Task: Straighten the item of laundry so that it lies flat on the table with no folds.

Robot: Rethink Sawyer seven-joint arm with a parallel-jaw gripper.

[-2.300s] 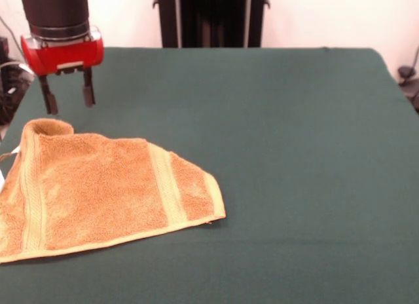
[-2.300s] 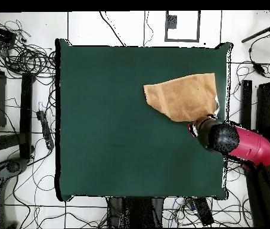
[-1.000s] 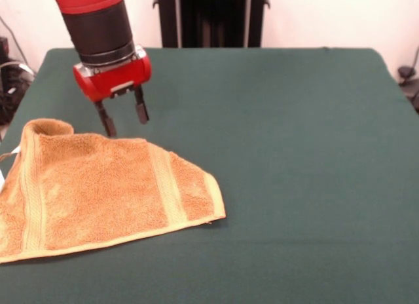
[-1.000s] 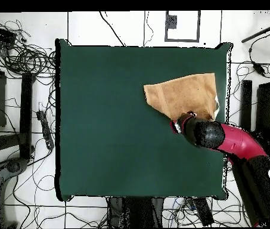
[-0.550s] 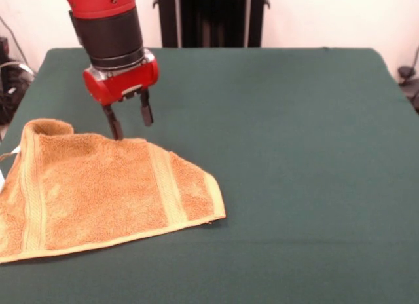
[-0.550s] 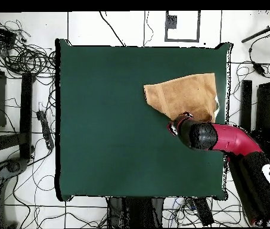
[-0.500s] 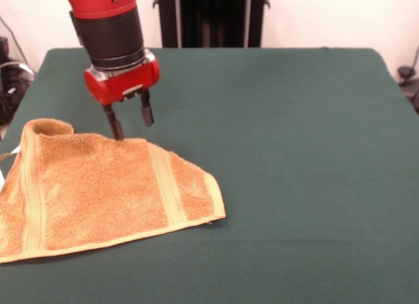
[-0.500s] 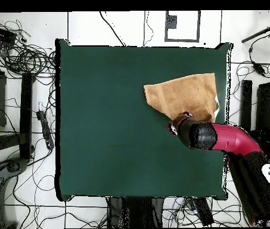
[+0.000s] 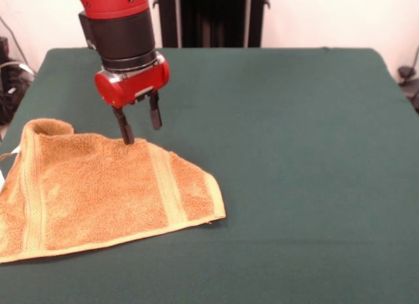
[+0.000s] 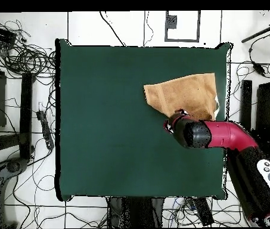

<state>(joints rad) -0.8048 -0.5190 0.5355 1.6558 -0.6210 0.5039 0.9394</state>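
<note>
The table (image 9: 308, 153), dark green cloth, is bare except at about 8 o'clock in the front view, where the towel (image 9: 98, 189) lies unmoved, one corner folded under and a roll at its far end. Cables litter the floor around it (overhead view). The arm has swung from the table's corner along the towel's far edge; the pincer (image 9: 139, 123), fingers apart and holding nothing, now has one tip just above that edge. Probably lining up a grab to unfold.
</note>
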